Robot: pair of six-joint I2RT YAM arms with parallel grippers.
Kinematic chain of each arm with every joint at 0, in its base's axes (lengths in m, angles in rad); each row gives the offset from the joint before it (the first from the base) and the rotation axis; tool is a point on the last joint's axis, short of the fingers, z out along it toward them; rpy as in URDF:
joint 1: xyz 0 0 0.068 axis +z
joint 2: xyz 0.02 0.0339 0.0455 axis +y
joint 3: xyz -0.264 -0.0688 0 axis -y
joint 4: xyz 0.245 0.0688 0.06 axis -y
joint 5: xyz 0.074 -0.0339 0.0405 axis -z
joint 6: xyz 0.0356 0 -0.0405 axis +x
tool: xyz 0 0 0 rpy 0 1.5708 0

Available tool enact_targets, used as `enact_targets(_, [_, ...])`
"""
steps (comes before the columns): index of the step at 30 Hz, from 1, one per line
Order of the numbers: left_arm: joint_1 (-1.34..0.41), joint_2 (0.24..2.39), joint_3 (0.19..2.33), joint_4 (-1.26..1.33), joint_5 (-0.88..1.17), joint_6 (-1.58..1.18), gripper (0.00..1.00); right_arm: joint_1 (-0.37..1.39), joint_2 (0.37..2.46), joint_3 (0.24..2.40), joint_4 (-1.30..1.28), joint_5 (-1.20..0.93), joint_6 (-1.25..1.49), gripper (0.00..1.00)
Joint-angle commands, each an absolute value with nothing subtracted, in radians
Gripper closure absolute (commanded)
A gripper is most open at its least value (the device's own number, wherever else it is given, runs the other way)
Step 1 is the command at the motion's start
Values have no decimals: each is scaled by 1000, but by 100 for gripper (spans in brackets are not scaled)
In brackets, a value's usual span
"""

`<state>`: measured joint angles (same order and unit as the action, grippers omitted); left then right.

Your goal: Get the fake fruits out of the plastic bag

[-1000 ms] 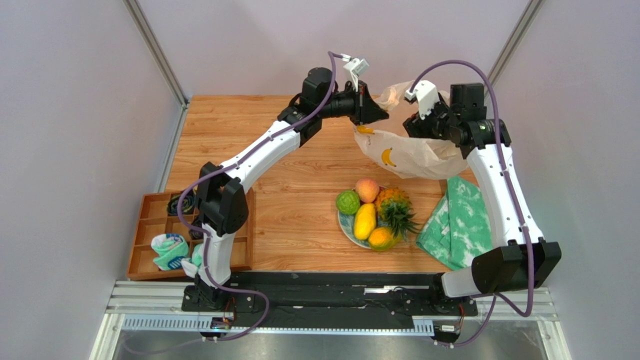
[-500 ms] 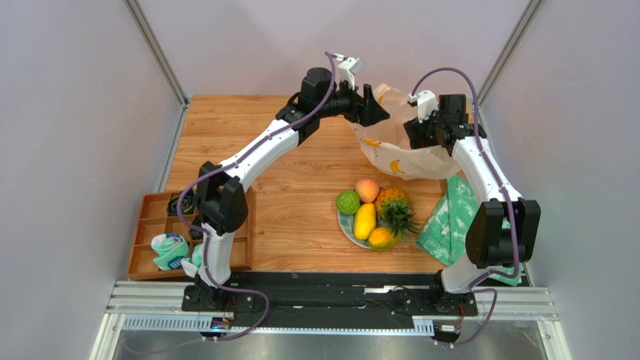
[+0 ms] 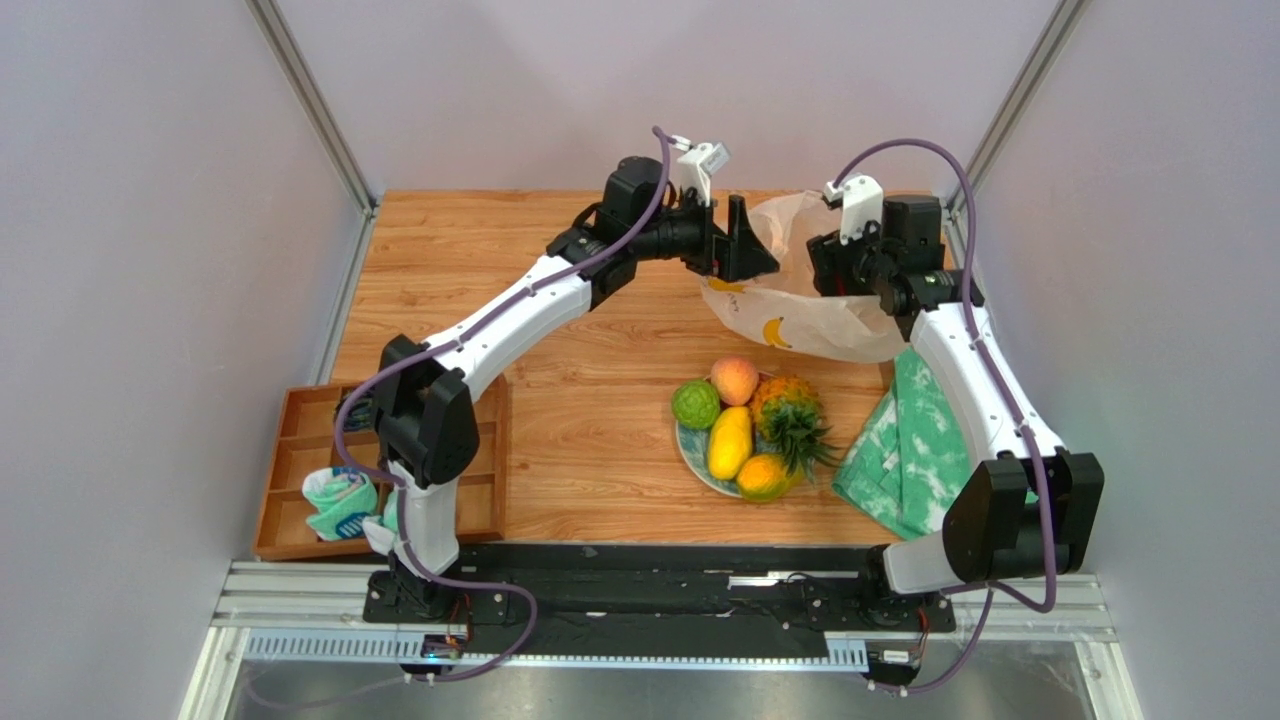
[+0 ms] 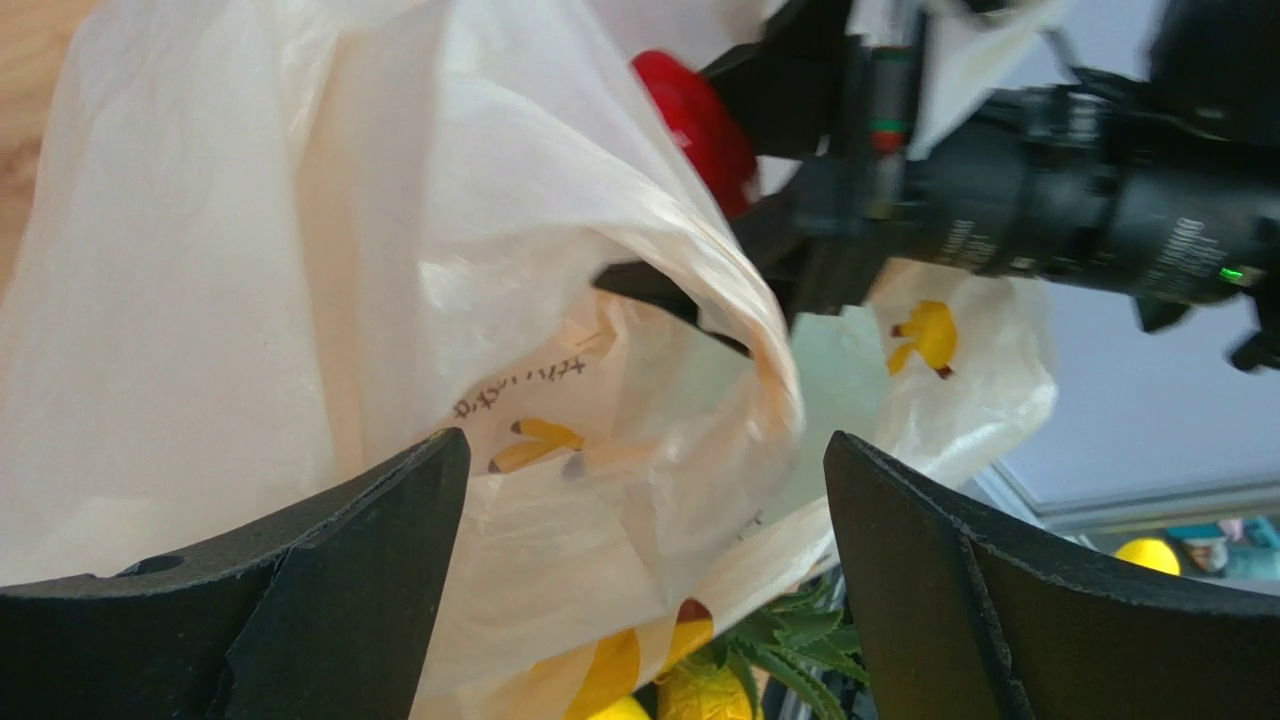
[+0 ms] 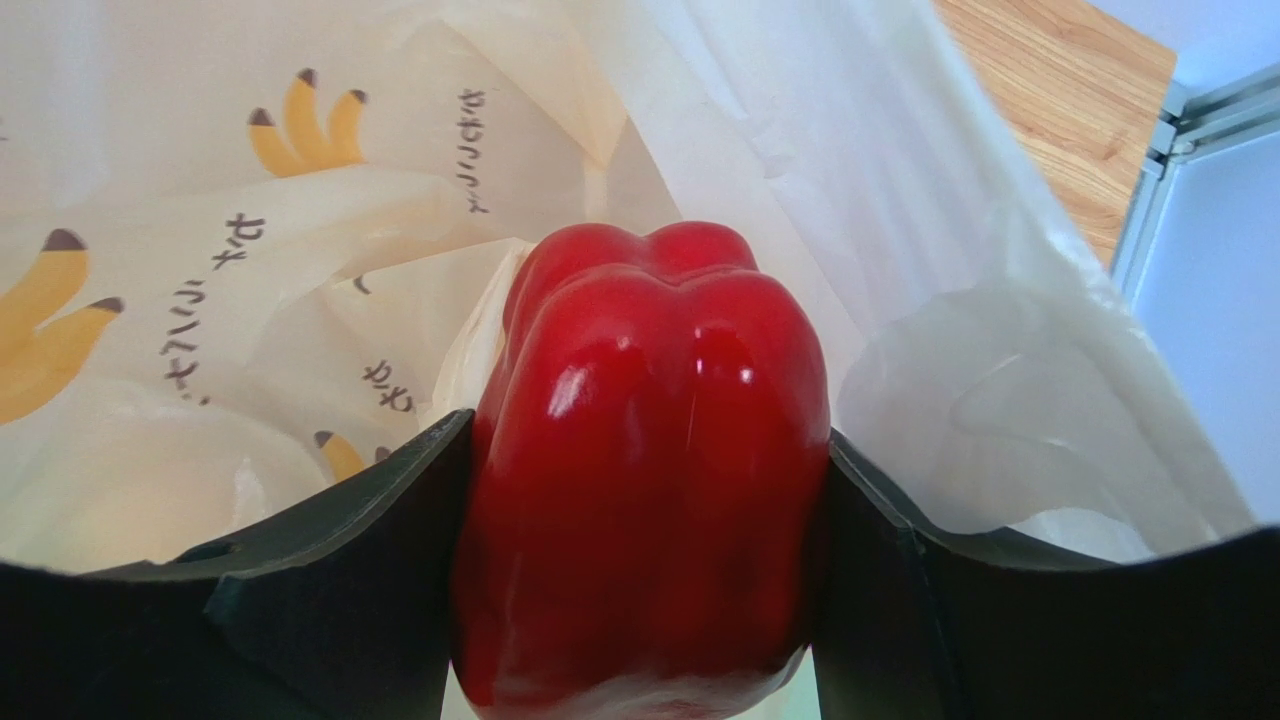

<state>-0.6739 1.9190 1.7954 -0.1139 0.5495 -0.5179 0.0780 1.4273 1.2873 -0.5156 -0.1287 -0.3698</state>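
The plastic bag (image 3: 796, 312) hangs above the table's back right, white with printed bananas. My right gripper (image 3: 830, 267) reaches into its mouth and is shut on a glossy red bell pepper (image 5: 646, 465), which fills the gap between the fingers (image 5: 376, 555). The pepper (image 4: 694, 113) also shows in the left wrist view. My left gripper (image 3: 747, 240) stands open at the bag's left rim, with loose bag film (image 4: 601, 495) in front of its spread jaws. A peach (image 3: 735, 380), a bumpy green fruit (image 3: 696, 405), a mango (image 3: 729, 443) and a pineapple (image 3: 789, 417) lie on a plate (image 3: 687, 453).
A green-and-white cloth (image 3: 917, 443) lies to the right of the plate. A wooden compartment tray (image 3: 301, 435) holding small items sits at the front left. Metal frame posts stand at both back corners.
My left gripper went from shut on the bag's rim to wide open and let the rim go. The bag sagged lower, and the right arm shifted with the pepper still held.
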Motion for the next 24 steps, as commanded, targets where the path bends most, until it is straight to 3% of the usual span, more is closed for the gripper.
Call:
enact_targets(1, [-687,2000,1818,-167,480,-618,3,87,1367,1313,-436,-153,-246,100])
enact_targets(4, [-713,2029,1804,-192,448,-626,3,87,1348,1368,-466,-201,-195,100])
enact_targets(8, [-732,2036,1786,-193,428,-609,38,68,1318,1437,-442,-189,-76,100])
enact_targets(12, [-744,2034,1784,-212,402,-589,52,34,1330,1549,-379,-304,63,100])
enact_targets(20, [-739,2023,1789,-216,382,-554,59,14,1374,1603,-290,-512,299,100])
enact_targets(21, [-735,2011,1786,-215,380,-554,57,14,1373,1598,-299,-509,278,100])
enact_targets(22, [-730,2003,1779,-213,380,-549,45,12,1374,1595,-310,-497,266,100])
enact_targets(24, [-707,1970,1767,-196,399,-548,34,9,1368,1586,-351,-488,207,100])
